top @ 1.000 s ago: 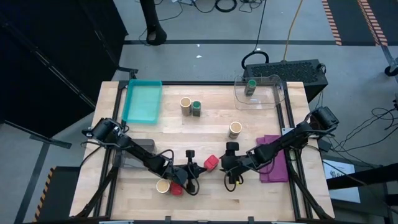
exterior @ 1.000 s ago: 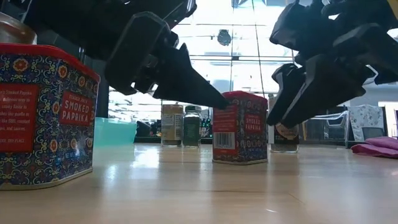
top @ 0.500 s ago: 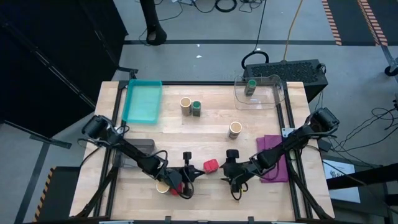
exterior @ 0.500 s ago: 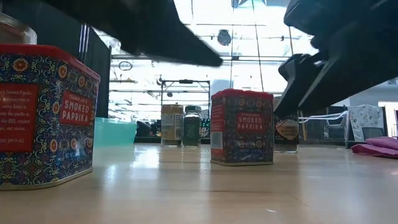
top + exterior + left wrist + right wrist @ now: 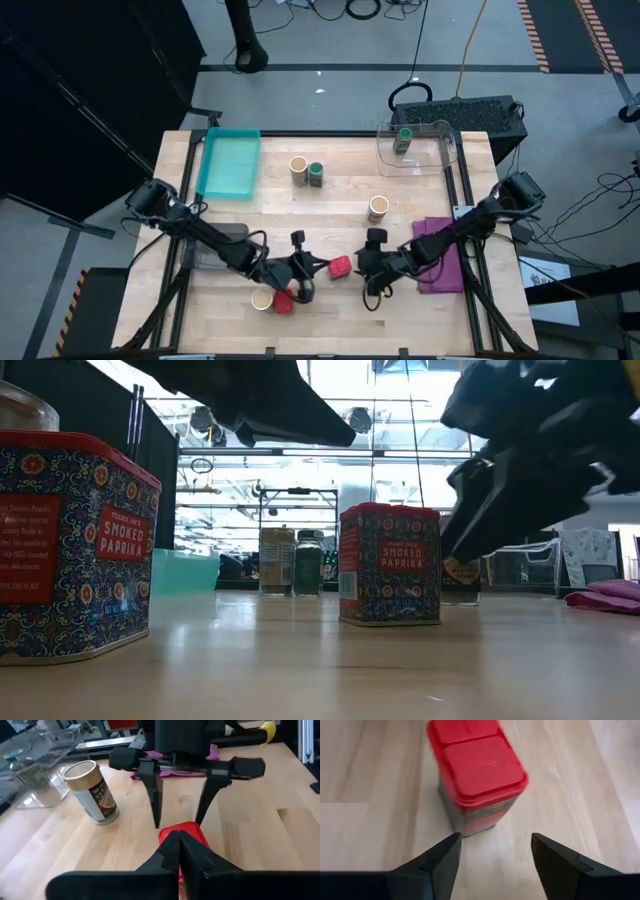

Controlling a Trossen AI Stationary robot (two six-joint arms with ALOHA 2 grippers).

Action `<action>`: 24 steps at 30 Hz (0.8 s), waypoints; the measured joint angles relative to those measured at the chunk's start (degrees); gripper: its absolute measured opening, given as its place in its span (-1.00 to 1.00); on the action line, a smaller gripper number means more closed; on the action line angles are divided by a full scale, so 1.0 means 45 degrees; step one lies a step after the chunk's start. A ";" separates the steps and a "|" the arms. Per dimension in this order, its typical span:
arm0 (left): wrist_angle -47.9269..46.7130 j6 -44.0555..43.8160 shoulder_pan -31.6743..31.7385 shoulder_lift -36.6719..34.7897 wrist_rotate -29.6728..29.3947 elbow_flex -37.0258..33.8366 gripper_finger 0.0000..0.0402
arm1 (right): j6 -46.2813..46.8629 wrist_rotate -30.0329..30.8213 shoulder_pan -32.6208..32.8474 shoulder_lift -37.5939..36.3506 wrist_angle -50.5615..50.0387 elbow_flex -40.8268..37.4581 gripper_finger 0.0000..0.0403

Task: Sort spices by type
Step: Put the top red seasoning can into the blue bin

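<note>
Hovering w/ fingers spread, right gripper (image 5: 492,852) faces the red paprika tin (image 5: 341,265) at table's front middle, not touching. Left gripper (image 5: 178,851) pinched shut, empty, partly hiding that tin.

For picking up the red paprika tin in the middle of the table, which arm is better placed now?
The right. Its hand is open and faces the paprika tin directly, the tin just ahead of the gap between its fingers. The left hand is shut, so it would have to open first.
</note>
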 joint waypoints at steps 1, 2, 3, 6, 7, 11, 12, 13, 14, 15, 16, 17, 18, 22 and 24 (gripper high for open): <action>0.0015 -0.0119 0.0059 0.0002 0.0115 0.0000 -0.93 | -0.0144 -0.0201 -0.0128 0.0000 -0.0044 0.0000 0.18; 0.0060 -0.0236 0.0130 0.0003 0.0300 0.0000 -0.87 | -0.0262 -0.0506 -0.0240 0.0000 -0.0114 0.0000 0.22; 0.0147 -0.0318 0.0216 0.0003 0.0505 -0.0005 -0.80 | -0.0397 -0.0792 -0.0323 0.0000 -0.0178 0.0000 0.26; 0.0236 -0.1196 0.0550 0.0003 0.1489 -0.0005 -0.52 | -0.0444 -0.1357 -0.0369 -0.0092 -0.0309 0.0000 0.36; 0.0213 -0.1511 0.0676 0.0003 0.1846 -0.0001 -0.41 | -0.0446 -0.1416 -0.0293 -0.0194 -0.0413 0.0000 0.39; 0.0377 -0.1853 0.0865 0.0105 0.2392 -0.0002 0.07 | -0.0211 -0.1645 -0.0055 -0.0746 -0.0986 0.0001 0.45; 0.0601 -0.1584 0.0866 0.0241 0.2380 0.0000 0.19 | -0.0168 -0.1637 0.0019 -0.0925 -0.1149 0.0000 0.45; 0.0678 -0.1307 0.0815 0.0330 0.2305 0.0000 0.30 | -0.0087 -0.1634 0.0090 -0.1116 -0.1188 0.0000 0.45; 0.0754 -0.1161 0.0762 0.0433 0.2228 -0.0015 0.40 | -0.0007 -0.1608 0.0168 -0.1316 -0.1362 0.0005 0.45; 0.1130 -0.0995 0.0751 0.0579 0.2203 -0.0011 0.49 | 0.0097 -0.1600 0.0235 -0.1526 -0.1657 0.0005 0.45; 0.1478 -0.0924 0.0752 0.0753 0.2203 0.0074 0.57 | 0.0141 -0.1572 0.0288 -0.1705 -0.1832 0.0005 0.45; 0.1686 -0.0906 0.0756 0.0857 0.2203 0.0107 0.64 | 0.0162 -0.1541 0.0322 -0.1832 -0.1856 0.0005 0.45; 0.1646 -0.0857 0.0770 0.0954 0.2193 0.0159 0.70 | 0.0159 -0.1523 0.0339 -0.1955 -0.1858 0.0005 0.45; 0.1512 -0.0825 0.0883 0.1508 0.2157 0.0439 0.82 | 0.0035 -0.1224 0.0325 -0.2215 -0.1814 0.0005 0.45; 0.1580 -0.0666 0.0902 0.1765 0.2036 0.0643 0.83 | 0.0024 -0.1219 0.0325 -0.2191 -0.1893 0.0005 0.45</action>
